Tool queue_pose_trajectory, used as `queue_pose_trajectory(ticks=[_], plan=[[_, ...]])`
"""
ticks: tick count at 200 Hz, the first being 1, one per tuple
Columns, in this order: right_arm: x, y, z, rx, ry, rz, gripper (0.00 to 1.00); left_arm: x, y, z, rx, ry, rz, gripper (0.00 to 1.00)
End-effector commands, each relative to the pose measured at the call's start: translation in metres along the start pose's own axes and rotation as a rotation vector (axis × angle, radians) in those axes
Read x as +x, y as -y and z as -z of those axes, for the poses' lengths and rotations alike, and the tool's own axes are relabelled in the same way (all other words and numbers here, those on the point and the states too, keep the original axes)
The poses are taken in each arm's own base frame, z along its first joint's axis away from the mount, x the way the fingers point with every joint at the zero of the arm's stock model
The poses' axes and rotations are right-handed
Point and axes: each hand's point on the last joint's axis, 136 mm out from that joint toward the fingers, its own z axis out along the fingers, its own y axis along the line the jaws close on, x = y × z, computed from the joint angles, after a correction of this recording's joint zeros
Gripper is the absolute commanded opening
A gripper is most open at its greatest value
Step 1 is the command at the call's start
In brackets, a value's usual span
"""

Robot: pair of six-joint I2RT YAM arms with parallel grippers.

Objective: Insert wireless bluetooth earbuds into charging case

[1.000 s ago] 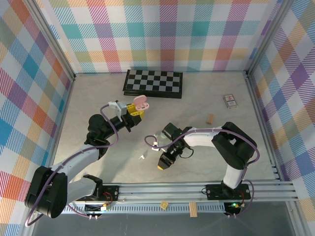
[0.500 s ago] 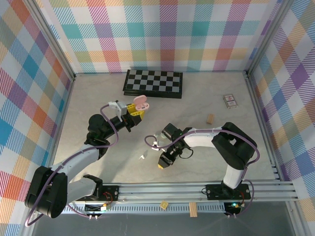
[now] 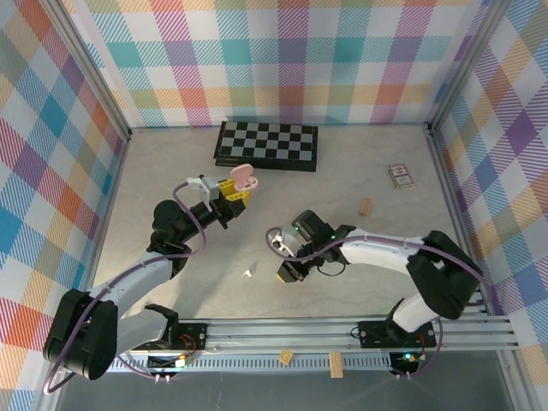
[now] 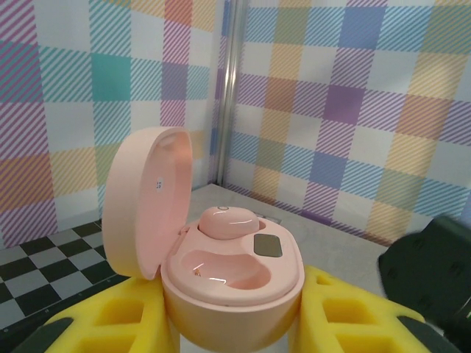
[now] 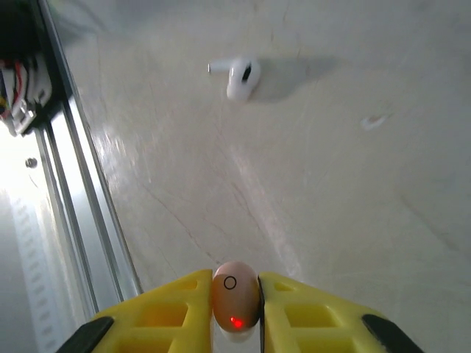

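Wrist views: right hand [image 5: 235,296] pinches pink earbud [image 5: 235,305], left hand [image 4: 232,332] grips open pink case [image 4: 235,276].

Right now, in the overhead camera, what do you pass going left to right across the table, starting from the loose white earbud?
White earbud → right gripper → wooden block → box of cards. The chessboard spans several of these, so it's left out.

I see my left pincer [image 4: 234,327] gripping a pink charging case [image 4: 232,283] between its yellow fingers [image 4: 110,323]. The lid [image 4: 143,198] stands open, tipped up on the left. One pink earbud [image 4: 227,220] sits in the far well, and the near well is bare. A checkerboard [image 4: 44,272] lies on the surface [image 4: 346,257] behind, at lower left.
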Motion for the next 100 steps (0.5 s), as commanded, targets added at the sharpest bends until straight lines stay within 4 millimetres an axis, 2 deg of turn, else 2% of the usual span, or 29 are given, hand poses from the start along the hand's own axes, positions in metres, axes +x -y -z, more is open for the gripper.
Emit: queue_pose_trajectory(ticks=[1,17,45,77,100], plan=[[-0.035,0.013,0.029,0.098,0.199,-0.066,0.19,-0.011,-0.001,0.003,-0.027,0.061,-0.044,0.25],[-0.052,0.018,0.053,0.130,0.310,-0.106,0.18,-0.008,0.000,0.002,-0.048,0.064,-0.056,0.25],[-0.068,0.024,0.090,0.226,0.425,-0.128,0.19,0.001,0.002,-0.003,-0.078,0.053,-0.072,0.25],[-0.092,0.004,0.129,0.229,0.544,-0.080,0.19,0.013,0.010,-0.010,-0.064,0.046,-0.066,0.25],[-0.107,-0.015,0.150,0.200,0.592,-0.038,0.19,0.019,0.015,-0.015,-0.056,0.038,-0.068,0.25]])
